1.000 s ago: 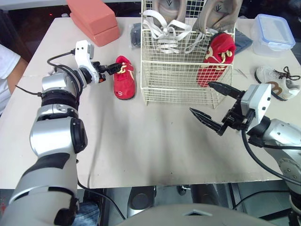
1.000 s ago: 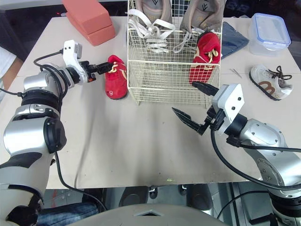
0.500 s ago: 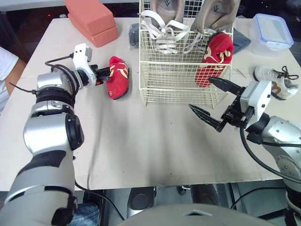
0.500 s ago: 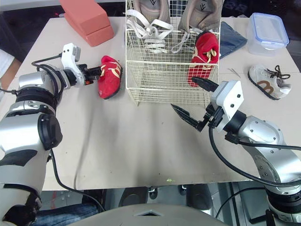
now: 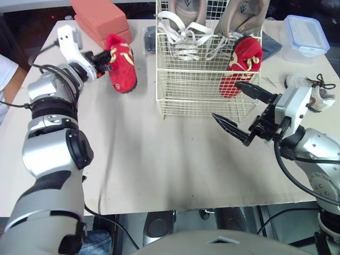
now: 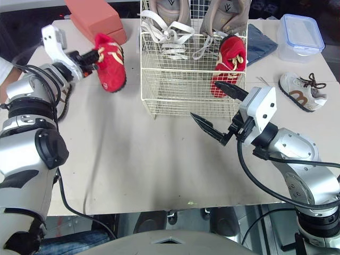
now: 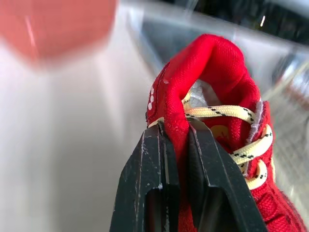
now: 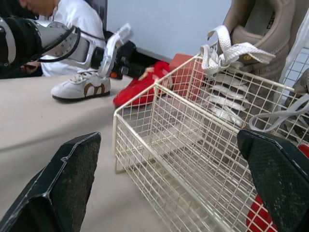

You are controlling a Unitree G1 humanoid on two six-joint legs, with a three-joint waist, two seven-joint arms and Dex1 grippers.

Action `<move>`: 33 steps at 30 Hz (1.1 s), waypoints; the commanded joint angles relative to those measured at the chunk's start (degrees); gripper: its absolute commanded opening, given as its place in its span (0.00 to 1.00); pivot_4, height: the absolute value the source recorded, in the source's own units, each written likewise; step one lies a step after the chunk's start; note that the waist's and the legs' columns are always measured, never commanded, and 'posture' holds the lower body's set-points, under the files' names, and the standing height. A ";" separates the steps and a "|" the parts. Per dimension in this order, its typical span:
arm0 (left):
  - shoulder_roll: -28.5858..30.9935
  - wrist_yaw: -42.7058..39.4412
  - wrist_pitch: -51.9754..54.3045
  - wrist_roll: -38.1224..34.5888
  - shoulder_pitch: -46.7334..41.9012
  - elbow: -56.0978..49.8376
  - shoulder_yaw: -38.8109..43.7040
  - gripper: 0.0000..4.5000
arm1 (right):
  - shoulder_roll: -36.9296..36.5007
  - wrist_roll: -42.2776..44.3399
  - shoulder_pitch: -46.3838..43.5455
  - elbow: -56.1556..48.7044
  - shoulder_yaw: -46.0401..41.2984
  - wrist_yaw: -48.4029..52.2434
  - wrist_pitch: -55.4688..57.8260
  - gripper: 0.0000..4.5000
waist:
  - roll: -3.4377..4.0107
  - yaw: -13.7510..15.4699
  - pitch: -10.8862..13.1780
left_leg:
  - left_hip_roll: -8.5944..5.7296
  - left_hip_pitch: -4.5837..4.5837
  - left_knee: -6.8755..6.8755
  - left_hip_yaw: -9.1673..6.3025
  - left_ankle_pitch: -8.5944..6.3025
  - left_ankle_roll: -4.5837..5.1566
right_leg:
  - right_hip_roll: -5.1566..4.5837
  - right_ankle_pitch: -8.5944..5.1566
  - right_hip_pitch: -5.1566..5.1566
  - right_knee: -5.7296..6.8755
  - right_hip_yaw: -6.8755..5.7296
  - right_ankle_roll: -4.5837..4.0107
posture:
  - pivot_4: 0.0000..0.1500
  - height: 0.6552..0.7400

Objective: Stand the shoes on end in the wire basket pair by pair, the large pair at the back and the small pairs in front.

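Moved: the left gripper point(image 7: 176, 133) has carried the red shoe point(image 5: 121, 71) from beside the left wall of the wire basket point(image 5: 202, 98) to the upper left of the frame, next to the salmon block point(image 5: 98, 16); the right gripper point(image 6: 204, 99) has hardly shifted
Left claw: pressed together on the side of the red shoe's collar, one finger inside the opening and one outside; the shoe hangs toe-down, well apart from the basket
Right claw: spread wide and holding nothing, at centre right of the frame just in front of the basket's front wall; whether the upper fingertip touches the wire cannot be told
Basket: upper middle of the frame on the table point(image 5: 159, 159); the large grey pair point(image 5: 186, 10) stands on end at the back, white laces spilling over the wire; a second red shoe point(image 5: 241, 66) stands upright in the front right corner
Plastic box: the plastic box point(image 5: 304, 37) sits in the upper right corner with its blue-rimmed lid on, contents not discernible
Other shoe: a white-and-brown shoe point(image 6: 300, 91) lies on the table at the right edge, below the plastic box
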 commanded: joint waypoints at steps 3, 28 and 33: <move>-4.57 4.90 -5.13 -8.73 4.35 -27.41 6.44 0.00 | 0.34 1.63 -1.96 0.72 -2.76 1.04 -2.66 1.00 | -0.02 0.23 -0.01 | -0.01 -0.02 0.01 -0.01 0.00 0.00 | -0.22 0.01 0.01 -0.01 -0.04 0.00 | 1.00 0.36; -31.14 21.13 -45.90 9.51 15.36 -38.80 -12.61 0.00 | 2.28 2.54 -2.27 1.05 -6.58 -3.25 -4.28 1.00 | -0.05 1.13 -0.04 | -0.19 0.12 0.08 -0.05 0.01 0.05 | 0.02 0.07 0.22 0.00 -0.05 0.08 | 1.00 0.36; -31.00 22.09 -52.41 12.18 17.46 -33.63 -13.68 0.00 | 2.47 2.94 -1.66 0.40 -6.72 -4.30 -4.10 1.00 | -0.05 1.16 -0.04 | -0.18 0.11 0.08 -0.07 0.01 0.05 | 0.01 0.07 0.22 0.00 -0.07 0.08 | 1.00 0.36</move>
